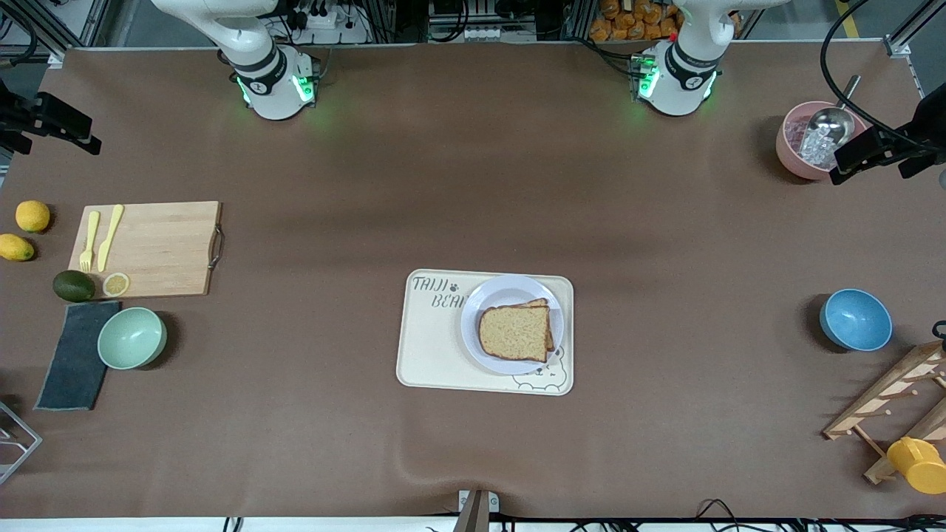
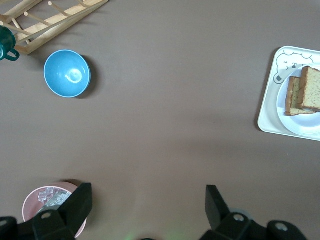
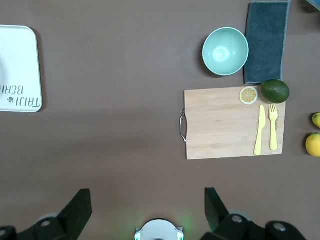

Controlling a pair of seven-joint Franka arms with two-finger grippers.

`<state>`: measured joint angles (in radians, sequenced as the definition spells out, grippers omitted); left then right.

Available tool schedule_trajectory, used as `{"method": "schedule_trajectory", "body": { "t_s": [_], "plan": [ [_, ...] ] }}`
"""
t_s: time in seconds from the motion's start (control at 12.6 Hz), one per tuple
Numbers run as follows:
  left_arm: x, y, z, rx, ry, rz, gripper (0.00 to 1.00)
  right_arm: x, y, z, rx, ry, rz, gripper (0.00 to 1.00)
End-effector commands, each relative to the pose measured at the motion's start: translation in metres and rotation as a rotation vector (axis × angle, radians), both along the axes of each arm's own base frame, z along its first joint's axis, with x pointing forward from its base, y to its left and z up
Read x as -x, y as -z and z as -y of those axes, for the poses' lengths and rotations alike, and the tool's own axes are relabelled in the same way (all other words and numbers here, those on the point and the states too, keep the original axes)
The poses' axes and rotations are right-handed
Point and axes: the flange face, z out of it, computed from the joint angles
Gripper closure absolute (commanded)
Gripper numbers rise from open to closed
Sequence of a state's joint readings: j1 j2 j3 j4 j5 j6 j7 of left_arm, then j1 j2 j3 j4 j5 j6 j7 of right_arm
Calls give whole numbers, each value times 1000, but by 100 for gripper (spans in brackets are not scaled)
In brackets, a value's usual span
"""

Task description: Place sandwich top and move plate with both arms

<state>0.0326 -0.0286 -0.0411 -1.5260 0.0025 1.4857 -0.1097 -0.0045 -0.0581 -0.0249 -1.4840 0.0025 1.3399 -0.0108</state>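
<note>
A brown table (image 1: 473, 185) carries everything. Mid-table lies a cream tray (image 1: 436, 347). At the right arm's end sit a cutting board (image 1: 162, 247), an avocado (image 1: 74, 286), two lemons (image 1: 32, 216), a green bowl (image 1: 131, 338) and a grey cloth (image 1: 74, 362). At the left arm's end sit a pink bowl (image 1: 794, 155), a blue bowl (image 1: 856, 319) and a wooden rack (image 1: 887, 403). Both arm bases (image 1: 277, 89) stand along the edge farthest from the front camera.

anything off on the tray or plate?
Slightly. The top bread slice sits skewed on the slice under it, whose crust pokes out along one edge. The plate rests at the tray's end toward the left arm, not centred. No spill or damage visible.
</note>
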Motion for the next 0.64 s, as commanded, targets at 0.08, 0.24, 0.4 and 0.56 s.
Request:
{"method": "schedule_trajectory", "body": {
  "t_s": [0.08,0.24,0.4,0.56],
  "plan": [
    [5,-1,14,-25,15,5,0,1,-2,2,-16,7,2,0],
    [5,0,18,-27,21,2,0,1,-2,1,-15,5,4,0],
    [8,1,27,-28,38,-11,0,1,-2,1,-15,5,4,0],
    [8,3,28,-28,38,-19,0,1,-1,1,-16,5,2,0]
  ]
}}
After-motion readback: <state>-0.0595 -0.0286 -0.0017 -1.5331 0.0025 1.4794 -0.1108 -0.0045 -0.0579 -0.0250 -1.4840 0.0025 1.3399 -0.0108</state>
